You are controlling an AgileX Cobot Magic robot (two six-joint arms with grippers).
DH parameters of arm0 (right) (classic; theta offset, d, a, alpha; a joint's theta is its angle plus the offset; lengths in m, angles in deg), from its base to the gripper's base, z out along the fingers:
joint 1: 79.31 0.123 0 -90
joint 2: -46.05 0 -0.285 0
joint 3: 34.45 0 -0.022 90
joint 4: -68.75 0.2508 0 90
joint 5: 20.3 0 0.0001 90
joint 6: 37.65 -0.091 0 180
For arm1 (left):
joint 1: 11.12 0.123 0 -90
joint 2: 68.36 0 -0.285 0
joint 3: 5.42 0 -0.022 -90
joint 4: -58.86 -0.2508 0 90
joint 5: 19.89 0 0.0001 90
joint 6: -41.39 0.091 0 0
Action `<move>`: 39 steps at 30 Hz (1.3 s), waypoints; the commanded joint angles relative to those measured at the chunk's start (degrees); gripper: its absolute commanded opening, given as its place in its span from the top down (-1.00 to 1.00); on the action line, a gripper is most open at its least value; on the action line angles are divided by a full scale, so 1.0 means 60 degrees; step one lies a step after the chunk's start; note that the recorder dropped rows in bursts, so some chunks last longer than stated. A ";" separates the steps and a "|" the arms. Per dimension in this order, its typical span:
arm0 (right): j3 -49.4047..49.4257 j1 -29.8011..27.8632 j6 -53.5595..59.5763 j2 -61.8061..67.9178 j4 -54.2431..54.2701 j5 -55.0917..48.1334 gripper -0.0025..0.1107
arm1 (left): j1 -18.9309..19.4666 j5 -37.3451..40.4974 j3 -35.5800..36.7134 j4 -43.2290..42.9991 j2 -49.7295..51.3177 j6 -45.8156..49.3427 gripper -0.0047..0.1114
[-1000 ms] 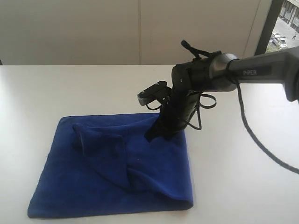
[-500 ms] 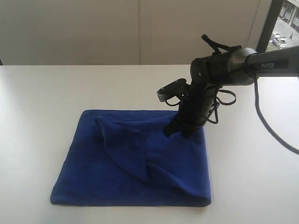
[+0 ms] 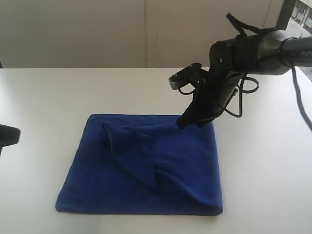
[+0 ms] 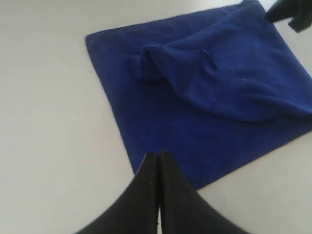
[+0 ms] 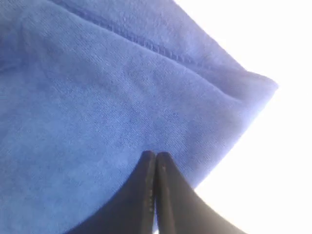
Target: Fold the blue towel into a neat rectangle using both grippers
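The blue towel [image 3: 122,190] lies flat on the white table [image 3: 44,92], with a rumpled flap [image 3: 134,146] folded diagonally across its middle. My right gripper [image 3: 189,122] is shut with nothing between its fingers, its tips at the towel's far right corner; in the right wrist view the gripper [image 5: 155,155] hangs close over the plush cloth [image 5: 97,97] near a stitched edge. My left gripper [image 4: 159,155] is shut and empty, hovering over the table beside one corner of the towel [image 4: 209,87]. A dark part of the left arm [image 3: 7,135] shows at the frame's left edge.
Bare white table surrounds the towel on all sides. A pale wall [image 3: 97,29] runs behind the table's far edge, and a window [image 3: 300,14] is at the top right. Black cables [image 3: 243,95] loop under the right wrist.
The towel slid to the right along with the right gripper, then stopped. The right gripper has since risen and pulled back to the far right corner. The left arm has entered at the left edge.
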 commanded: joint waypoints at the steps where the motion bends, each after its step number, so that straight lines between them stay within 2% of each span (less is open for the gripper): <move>1: 0.0007 -0.0067 0.0620 -0.0312 -0.0026 -0.0353 0.96 | -0.0031 0.2003 -0.1462 0.0912 0.2263 0.2020 0.92; 5: 0.0067 -0.0067 0.1828 -0.0326 0.0617 -0.0615 0.96 | -0.0519 0.2879 -0.2778 0.1648 0.4117 0.3931 0.92; 8: 0.0283 -0.0067 0.3169 -0.0326 0.1390 -0.0651 0.96 | -0.1403 0.2626 -0.3795 0.1357 0.5214 0.4515 0.92; 11: 0.0552 -0.0171 0.4100 -0.0326 0.1792 -0.0578 0.96 | -0.2420 0.1849 -0.4937 0.0038 0.6219 0.4474 0.92; 15: 0.0824 -0.0495 0.4523 -0.0326 0.2146 -0.0333 0.96 | -0.3618 0.1035 -0.6511 -0.2555 0.7595 0.3629 0.92; 18: 0.0906 -0.0723 0.4595 -0.0303 0.2318 -0.0087 0.96 | -0.4252 0.0853 -0.7354 -0.3212 0.8470 0.3576 0.92; 20: 0.0951 -0.0852 0.4838 -0.0187 0.2609 0.0109 0.96 | -0.4679 0.0621 -0.7988 -0.3394 0.9120 0.4090 0.92; 22: 0.0951 -0.0871 0.5124 -0.0004 0.3014 0.0109 0.96 | -0.4871 0.0528 -0.8287 -0.3451 0.9489 0.4533 0.90; 24: 0.1016 -0.0871 0.5517 0.0228 0.3450 0.0262 0.96 | -0.5025 0.0439 -0.8518 -0.3451 0.9834 0.5007 0.78; 30: 0.1033 -0.0871 0.5711 0.0710 0.3696 0.0462 0.96 | -0.5191 -0.0015 -0.8519 -0.3487 1.0568 0.5311 0.11; 39: 0.1033 -0.0871 0.5711 0.0816 0.3800 0.0636 0.96 | -0.5191 -0.0049 -0.8519 -0.3771 1.1135 0.5519 0.10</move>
